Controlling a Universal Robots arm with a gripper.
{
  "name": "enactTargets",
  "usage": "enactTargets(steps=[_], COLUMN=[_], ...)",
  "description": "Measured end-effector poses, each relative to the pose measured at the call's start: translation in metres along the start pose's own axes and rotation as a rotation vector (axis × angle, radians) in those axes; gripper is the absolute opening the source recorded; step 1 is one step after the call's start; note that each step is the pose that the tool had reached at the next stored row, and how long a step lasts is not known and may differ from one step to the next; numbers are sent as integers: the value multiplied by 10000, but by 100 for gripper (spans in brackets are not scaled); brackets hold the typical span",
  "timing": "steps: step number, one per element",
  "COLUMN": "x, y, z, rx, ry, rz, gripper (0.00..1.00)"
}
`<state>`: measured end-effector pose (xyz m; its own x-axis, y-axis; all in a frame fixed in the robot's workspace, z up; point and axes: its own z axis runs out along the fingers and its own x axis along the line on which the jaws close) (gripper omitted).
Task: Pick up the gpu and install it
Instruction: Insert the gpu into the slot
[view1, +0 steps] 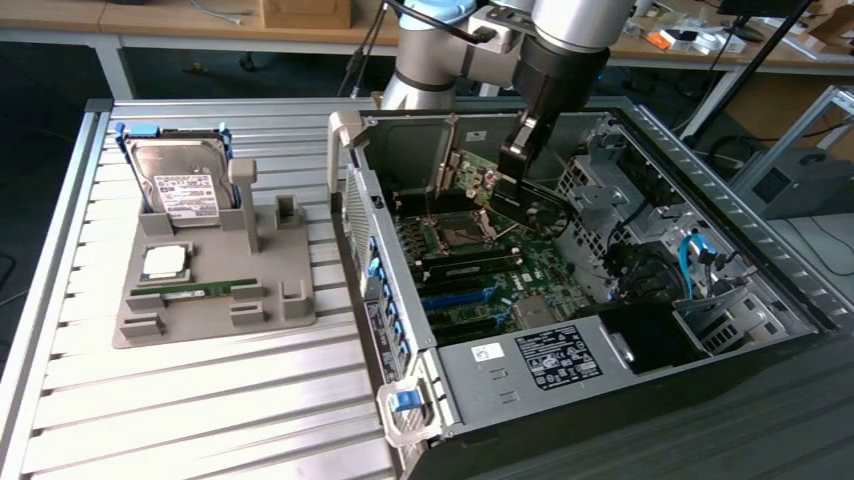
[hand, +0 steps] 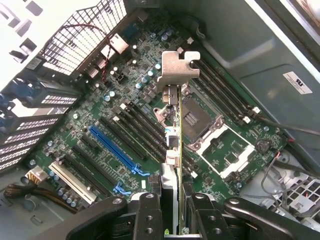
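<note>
Gripping the gpu (hand: 175, 125) edge-on between closed fingers, the gripper (hand: 176, 215) hangs inside the open case (view1: 407, 150), card above the motherboard (hand: 227, 150) (bracket end farthest from the fingers).

Bright light glares on the table (view1: 200, 400) (the case (view1: 747, 228) interior lies shadowed).

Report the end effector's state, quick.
End effector: closed on the graphics card, gripped edge-on above the motherboard inside the open computer case.
</note>
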<state>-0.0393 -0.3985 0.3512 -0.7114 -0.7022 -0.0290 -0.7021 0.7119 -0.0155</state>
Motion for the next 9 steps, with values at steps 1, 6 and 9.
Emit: enactTargets(steps=[1,6,9], x=[0,0,0], y=[0,0,0], z=[0,0,0], rx=[-1,-3,-4], ry=[0,-1,-2], rz=[-31,-102,-134], gripper=[27,27,27])
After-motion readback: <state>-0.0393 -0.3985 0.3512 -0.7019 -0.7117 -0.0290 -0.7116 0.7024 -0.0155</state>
